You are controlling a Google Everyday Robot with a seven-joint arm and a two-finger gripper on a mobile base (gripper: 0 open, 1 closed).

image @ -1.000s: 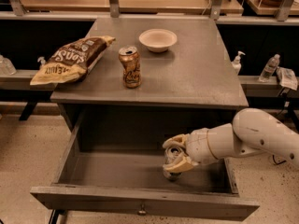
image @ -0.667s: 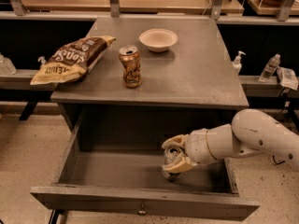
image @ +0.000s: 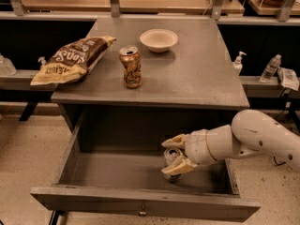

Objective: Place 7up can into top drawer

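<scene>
Camera view looks down on the wide grey metal top drawer (image: 140, 201), pulled right out of the cabinet, its flat front panel nearest us with the small round knob (image: 142, 213) at its centre. Reaching in from the right comes the smooth white robot arm (image: 255, 137), and at its end the cream-coloured two-finger gripper (image: 165, 157) sits low inside the drawer, over towards the right-hand side. Between those fingers stands the silvery-white 7up can (image: 172, 153), upright, silver top facing up, its base down near the drawer floor, though whether it actually touches the floor is hard to tell. One finger (image: 174, 141) lies along the far side of the can and the other runs across its near side, both opening away from it, so the gripper is letting go of the can. So the can is in the drawer, close to the front panel, well apart from the left wall. Up on the flat grey cabinet top (image: 206, 78), an orange-gold soda can (image: 131, 67) stands upright left of centre. Behind it, a little to the right, sits a shallow white bowl (image: 159, 40). Over at the left edge lies a brown crumpled chip bag (image: 70, 61), part of it hanging off the side. Off to the right, behind the cabinet, a white pump bottle (image: 238, 62) and a clear plastic bottle (image: 272, 68) stand on a lower shelf.
</scene>
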